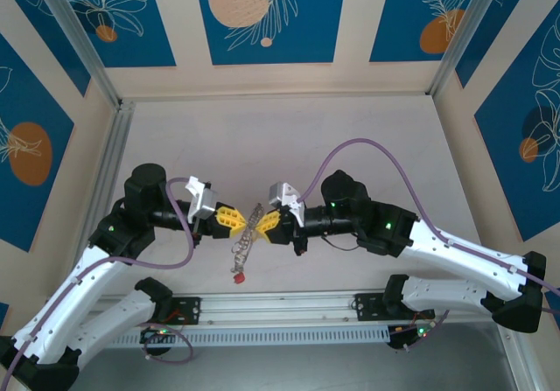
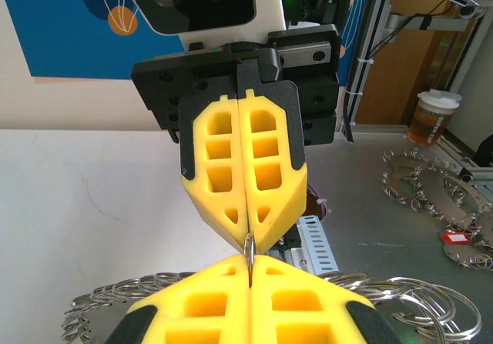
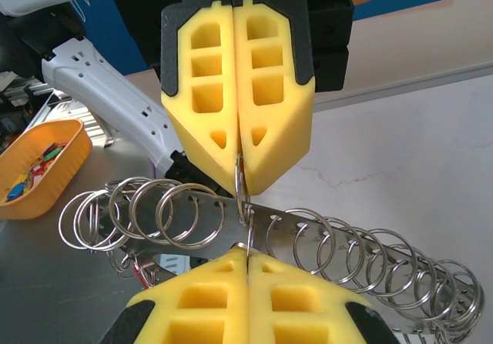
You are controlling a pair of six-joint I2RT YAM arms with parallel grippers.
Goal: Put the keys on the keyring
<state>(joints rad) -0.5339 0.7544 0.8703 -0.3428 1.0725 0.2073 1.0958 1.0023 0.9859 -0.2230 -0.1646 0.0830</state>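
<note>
Over the table's front middle my left gripper (image 1: 245, 222) and right gripper (image 1: 265, 223) meet tip to tip. A silvery bunch (image 1: 248, 240) hangs below them, ending in a red tag (image 1: 238, 277). In the right wrist view the keyring (image 3: 192, 205) looks like a flat silver-grey band with a row of holes. Several round split rings (image 3: 185, 213) are threaded through it. My right gripper (image 3: 247, 253) is shut on a small ring (image 3: 248, 235). The left gripper (image 3: 240, 155) is shut on a linked ring (image 3: 241, 184). Separate keys cannot be made out. From the left wrist, my left gripper (image 2: 250, 261) pinches that ring (image 2: 250, 248).
An orange tray (image 3: 38, 167) of small coloured pieces sits off to one side. More silvery bunches (image 2: 431, 190) with a red tag (image 2: 456, 238) lie on a grey surface near a cup (image 2: 433, 117). A slotted aluminium rail (image 1: 280, 308) runs along the front edge.
</note>
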